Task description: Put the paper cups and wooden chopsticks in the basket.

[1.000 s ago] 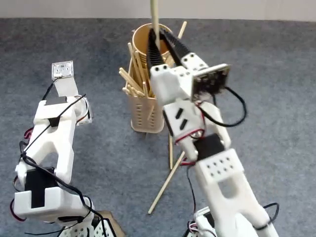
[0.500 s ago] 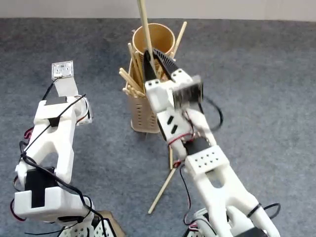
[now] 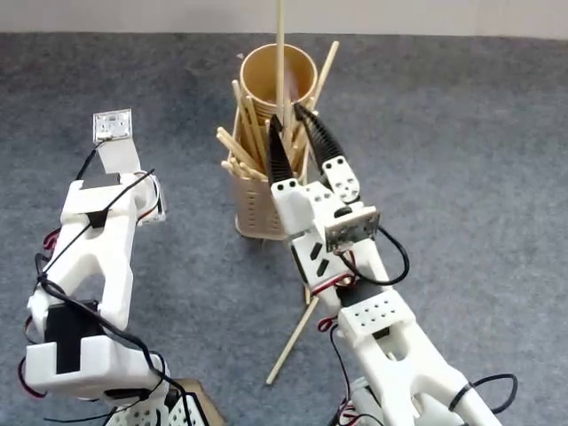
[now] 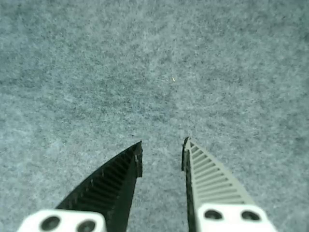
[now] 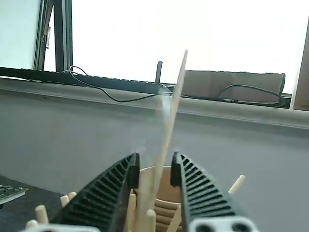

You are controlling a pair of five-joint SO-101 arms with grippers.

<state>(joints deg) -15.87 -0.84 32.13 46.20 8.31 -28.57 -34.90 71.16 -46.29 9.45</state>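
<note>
Drawn back toward 6 o'clock since a second ago, the right gripper point(image 3: 288, 115) now hangs over the tan perforated plastic basket point(image 3: 257, 213). Its jaws are spread, and a long pale wooden chopstick point(image 3: 280, 44) stands upright and unclamped between them. A brown paper cup point(image 3: 277, 71) sits in the basket's 12 o'clock side and a bundle of wooden chopsticks point(image 3: 240, 146) at its 9 o'clock. Two more chopsticks point(image 3: 297, 333) lie on the grey carpet point(image 3: 461, 133) at the basket's 6 o'clock.

Left wrist view: the left gripper point(image 4: 162, 143) is parted and empty above the carpet.

Right wrist view: the jaws flank the upright chopstick, with the cup's rim beneath.
</note>
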